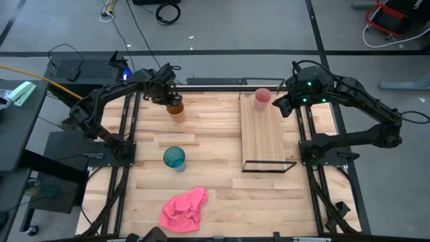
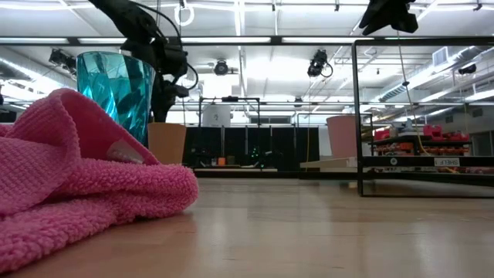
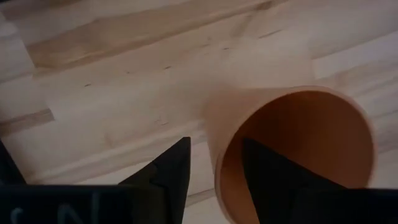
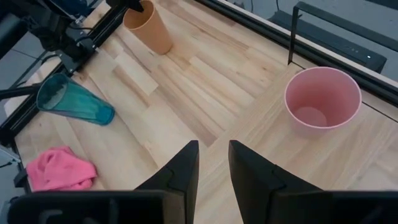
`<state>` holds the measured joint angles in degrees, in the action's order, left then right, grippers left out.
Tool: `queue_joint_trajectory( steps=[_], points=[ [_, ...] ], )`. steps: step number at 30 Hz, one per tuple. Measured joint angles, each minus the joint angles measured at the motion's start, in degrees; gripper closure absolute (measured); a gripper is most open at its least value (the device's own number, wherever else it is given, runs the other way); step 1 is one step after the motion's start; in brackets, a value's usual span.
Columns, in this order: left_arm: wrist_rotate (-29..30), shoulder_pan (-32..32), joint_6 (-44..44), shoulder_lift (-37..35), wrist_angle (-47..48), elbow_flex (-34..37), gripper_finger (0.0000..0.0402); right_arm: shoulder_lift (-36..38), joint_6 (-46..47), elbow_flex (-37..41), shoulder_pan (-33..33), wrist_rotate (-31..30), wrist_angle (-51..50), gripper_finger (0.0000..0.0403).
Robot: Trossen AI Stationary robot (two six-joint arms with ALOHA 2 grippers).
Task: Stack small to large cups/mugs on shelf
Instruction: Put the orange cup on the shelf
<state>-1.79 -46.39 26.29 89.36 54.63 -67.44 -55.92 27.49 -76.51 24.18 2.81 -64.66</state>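
Observation:
The orange cup (image 1: 177,109) stands upright on its base at the table's far left. My left gripper (image 3: 214,146) points down over it, open. One finger (image 3: 267,177) is inside the cup's mouth and the other (image 3: 174,171) is outside, with the cup's wall (image 3: 214,165) between them and a gap on each side. The pink cup (image 1: 262,98) stands upright at the far end of the shelf (image 1: 262,138). The teal cup (image 1: 174,158) stands on the table nearer the front. My right gripper (image 4: 213,155) hangs open above the shelf's far right, holding nothing.
A crumpled pink cloth (image 1: 183,210) lies near the table's front edge. The shelf's black wire frame (image 1: 269,166) rises at its near end. Bare tabletop lies between the orange cup and the shelf.

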Motion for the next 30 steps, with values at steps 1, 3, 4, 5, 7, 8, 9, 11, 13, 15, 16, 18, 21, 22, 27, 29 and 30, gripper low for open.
queue_joint_trajectory(
  steps=[1,3,4,5,7,8,9,11,13,15,16,18,21,22,27,29,30],
  points=[
    [-0.1,0.0,0.0,0.4,-0.3,0.0,0.0249,0.0,0.0,0.0,0.0,0.0,0.0,0.0308],
    [0.0,0.0,0.0,1.2,-0.5,0.0,0.0251,0.0,0.0,0.0,0.0,0.0,0.0,0.0308],
    [0.0,0.0,0.0,1.5,-0.5,0.0,0.0253,0.0,0.0,0.0,0.0,0.0,0.0,0.0308],
    [0.0,0.0,0.0,1.8,-0.6,0.0,0.0255,0.0,-0.1,0.0,0.0,0.0,0.0,0.0308],
    [0.0,0.0,0.0,2.0,-0.7,0.0,0.0261,0.0,-0.1,0.0,0.0,0.0,0.0,0.0308],
    [0.0,0.0,0.1,2.0,-0.9,0.0,0.0264,0.0,-0.1,0.0,0.0,0.0,0.0,0.0308],
    [0.0,0.1,0.2,2.0,-1.1,0.0,0.0269,0.0,-0.2,0.0,0.0,0.0,0.0,0.0308],
    [-0.1,0.2,0.5,2.0,-1.1,0.0,0.028,0.0,-0.5,0.0,0.0,0.0,0.0,0.0308],
    [-0.1,0.3,1.0,2.0,-1.1,0.0,0.0295,0.0,-0.5,0.0,0.0,0.0,0.0,0.0308],
    [-0.1,0.5,1.2,2.0,-1.4,0.0,0.0314,0.0,-0.6,0.0,0.0,0.0,0.0,0.0308],
    [0.0,0.7,1.3,2.0,-1.7,0.0,0.0325,0.0,-0.7,0.0,0.0,0.0,0.0,0.0308],
    [0.0,1.0,1.3,2.0,-1.9,0.0,0.0348,0.0,-0.7,0.0,0.0,0.0,0.0,0.0308],
    [0.0,1.8,1.1,2.0,-3.3,0.0,0.0385,0.0,-0.7,0.0,0.0,0.0,0.0,0.0308],
    [0.0,2.1,1.1,2.0,-3.6,0.0,0.039,0.0,-0.7,0.0,0.0,0.0,0.0,0.0308],
    [-1.7,3.5,1.1,2.0,-3.7,-0.9,0.0382,0.0,-0.7,0.0,0.0,0.0,0.0,0.0308],
    [-2.5,4.4,1.1,2.0,-3.5,-2.5,0.0389,0.0,-0.7,0.0,0.0,0.0,0.0,0.0308],
    [-2.8,5.0,1.1,2.0,-2.9,-3.8,0.0391,0.0,-0.7,0.0,0.0,0.0,0.0,0.0308]
  ],
)
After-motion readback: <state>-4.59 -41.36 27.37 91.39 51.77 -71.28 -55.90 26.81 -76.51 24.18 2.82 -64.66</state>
